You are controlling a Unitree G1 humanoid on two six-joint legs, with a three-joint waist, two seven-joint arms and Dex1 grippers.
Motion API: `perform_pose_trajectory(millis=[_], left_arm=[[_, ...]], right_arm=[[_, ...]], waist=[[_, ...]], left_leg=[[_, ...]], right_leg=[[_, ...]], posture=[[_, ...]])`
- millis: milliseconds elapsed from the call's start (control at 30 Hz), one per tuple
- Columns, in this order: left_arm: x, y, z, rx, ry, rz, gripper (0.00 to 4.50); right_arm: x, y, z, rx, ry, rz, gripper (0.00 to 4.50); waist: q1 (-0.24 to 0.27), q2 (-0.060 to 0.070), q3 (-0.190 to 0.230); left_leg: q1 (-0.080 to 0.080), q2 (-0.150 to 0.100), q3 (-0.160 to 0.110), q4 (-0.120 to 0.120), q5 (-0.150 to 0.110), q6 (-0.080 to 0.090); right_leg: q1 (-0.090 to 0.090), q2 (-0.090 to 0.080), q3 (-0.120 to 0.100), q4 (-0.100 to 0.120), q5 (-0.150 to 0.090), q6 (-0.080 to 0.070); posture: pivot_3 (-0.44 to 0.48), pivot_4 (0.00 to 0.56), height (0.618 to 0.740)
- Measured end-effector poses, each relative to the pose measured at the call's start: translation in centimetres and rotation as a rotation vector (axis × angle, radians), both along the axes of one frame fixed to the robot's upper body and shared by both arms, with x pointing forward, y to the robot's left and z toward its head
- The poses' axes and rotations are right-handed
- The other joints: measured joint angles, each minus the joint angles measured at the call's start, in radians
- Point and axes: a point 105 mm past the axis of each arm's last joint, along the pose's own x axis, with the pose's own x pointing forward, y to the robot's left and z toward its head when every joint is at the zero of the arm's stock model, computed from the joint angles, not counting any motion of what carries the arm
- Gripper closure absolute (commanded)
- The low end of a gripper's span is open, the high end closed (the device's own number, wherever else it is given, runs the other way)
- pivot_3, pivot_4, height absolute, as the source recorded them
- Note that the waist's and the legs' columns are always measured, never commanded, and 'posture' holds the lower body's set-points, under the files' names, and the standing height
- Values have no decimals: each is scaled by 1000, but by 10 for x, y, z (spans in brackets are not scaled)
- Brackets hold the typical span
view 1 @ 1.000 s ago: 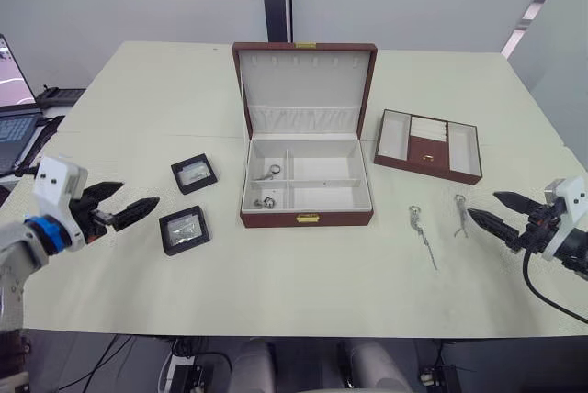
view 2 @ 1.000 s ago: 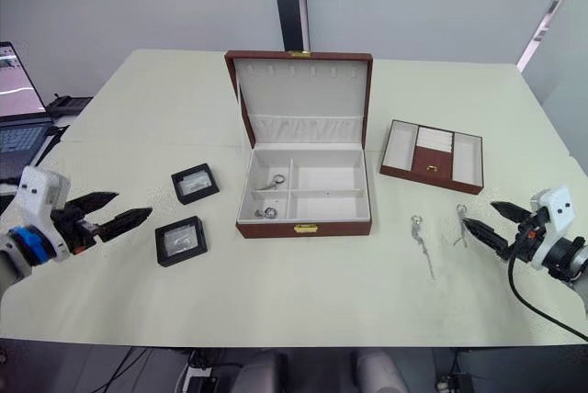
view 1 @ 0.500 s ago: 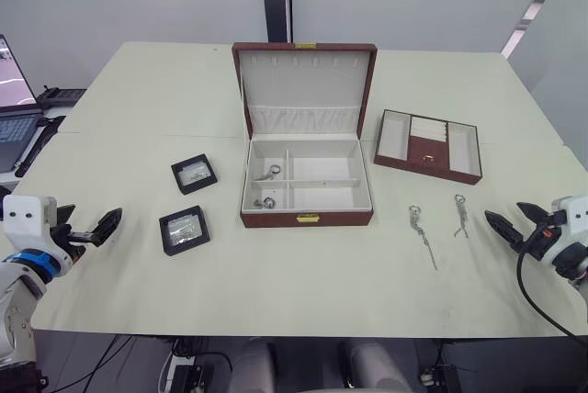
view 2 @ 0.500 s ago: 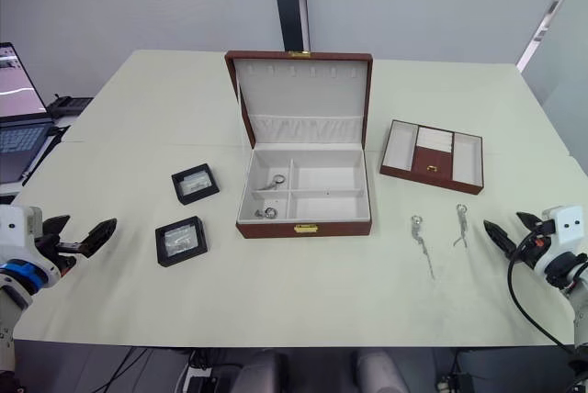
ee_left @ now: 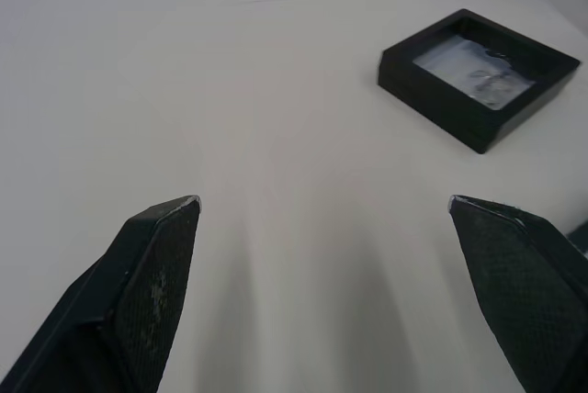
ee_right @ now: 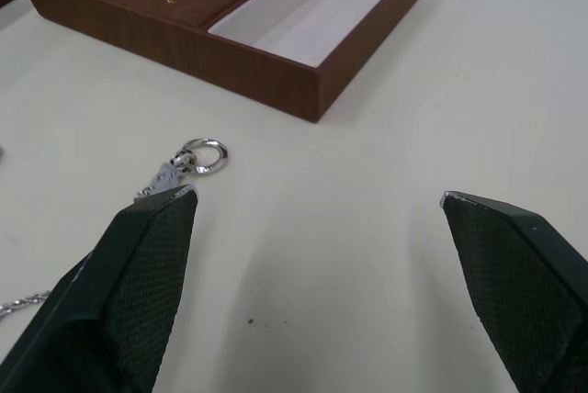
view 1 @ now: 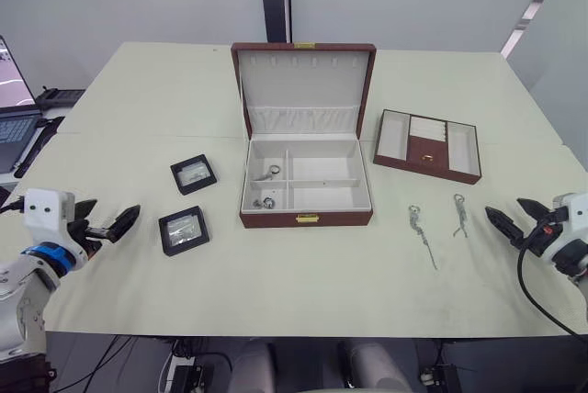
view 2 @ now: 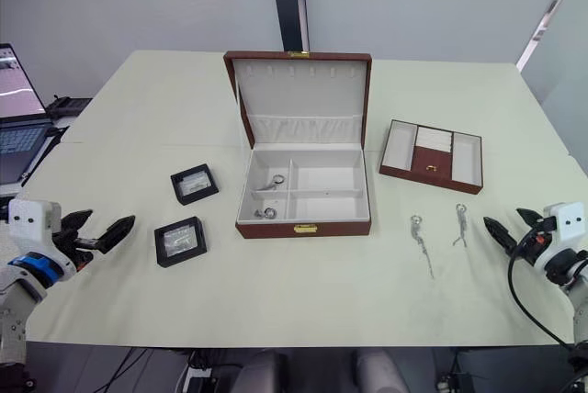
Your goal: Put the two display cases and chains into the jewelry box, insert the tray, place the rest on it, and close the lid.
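Pale cream bench (view 1: pixel 303 274) before a grey wall, with a laptop (view 1: pixel 11 104) off its left edge. At bench centre, jewelry box (view 1: pixel 306 184) standing with lid (view 1: pixel 304 88) raised upright; base split into compartments, 2 small metal pieces lying in the left-hand ones. Right of the box and apart from it, tray (view 1: pixel 428 145) resting flat, brown centre panel with a gold handle, pale compartments either side. Left of the box, 2 black display cases flat on the bench: far display case (view 1: pixel 194 174) nearer the box, seen also from the left wrist (ee_left: pixel 478 77) with a small item under its clear face, near display case closer to the front edge. Right of the box front, 2 chains laid out side by side and not touching: left chain (view 1: pixel 421 232), the longer, and right chain (view 1: pixel 459 213), its ring end visible from the right wrist (ee_right: pixel 188 165) just short of the tray wall. Left gripper (view 1: pixel 108 226) low over the bench, left of the near display case and clear of it, fingers spread apart, nothing held. Right gripper (view 1: pixel 513 219) near the right bench edge, to the right of the right chain and not touching it, fingers likewise spread, nothing held.
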Motion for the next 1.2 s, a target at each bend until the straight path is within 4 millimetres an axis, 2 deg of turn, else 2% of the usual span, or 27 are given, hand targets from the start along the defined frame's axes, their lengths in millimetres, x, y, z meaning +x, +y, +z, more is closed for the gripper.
perform_pose_trajectory(millis=[167,267,367,433,667,800,1200], left_arm=[[-1,-37,25,89,36,-288,9],[-5,-49,24,135,118,-418,9],[-8,-64,31,195,169,-571,9],[-12,-70,30,236,215,-650,9],[-27,-74,15,354,358,-805,9],[-28,-73,11,413,378,-823,9],[-29,-76,-3,415,404,-824,9]], right_arm=[[9,53,37,-1,-61,275,0],[4,87,50,-29,-38,456,0],[-5,132,75,-68,-70,679,0],[-13,152,86,-96,-84,785,0],[-42,199,94,-134,-42,1040,0],[-49,213,94,-123,-47,1100,0],[-47,216,90,-91,-39,1091,0]], waist=[[-8,1,0],[-8,1,1],[-10,2,1],[-9,2,1],[-9,2,1],[-9,1,1],[-8,1,1]], left_leg=[[1,0,0,0,0,0],[1,0,0,0,0,0],[1,0,0,0,0,0],[1,0,-1,0,0,0],[0,0,-1,0,0,0],[0,0,-1,0,0,0],[0,0,-1,0,0,0]], right_leg=[[0,0,0,1,0,0],[0,0,0,1,0,0],[0,0,0,1,0,0],[0,0,-1,1,0,-1],[-1,0,-1,1,-1,-1],[-1,0,-1,1,-1,-1],[-1,0,-1,1,-1,-1]], posture=[[0,150,740],[0,150,740],[0,150,740],[0,150,740],[0,150,740],[0,150,740],[0,150,740]])
